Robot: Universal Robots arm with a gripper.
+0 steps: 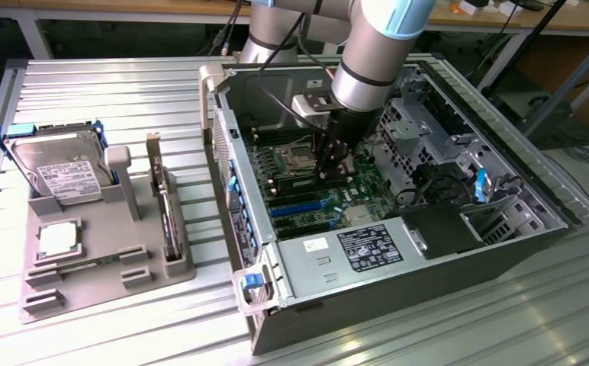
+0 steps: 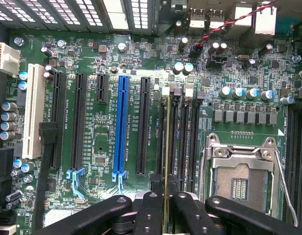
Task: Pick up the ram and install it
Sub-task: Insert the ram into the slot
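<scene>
Black fingers (image 2: 151, 205) of the gripper (image 2: 165, 182) are clamped on the ram (image 2: 166, 142), one against each flat face. On the motherboard (image 2: 105, 139), past the blue slot (image 2: 122, 122), the stick stands on edge along a memory slot, just beside the processor socket (image 2: 239, 181). Whether it is seated I cannot tell. It looks light, stiff and thin, likely brittle under twist, so it is best pinched on the faces near the upper edge, clear of the contacts. In the exterior view the arm (image 1: 371, 53) drops steeply over the far wall of the case (image 1: 320, 278), wrist pointing straight down.
</scene>
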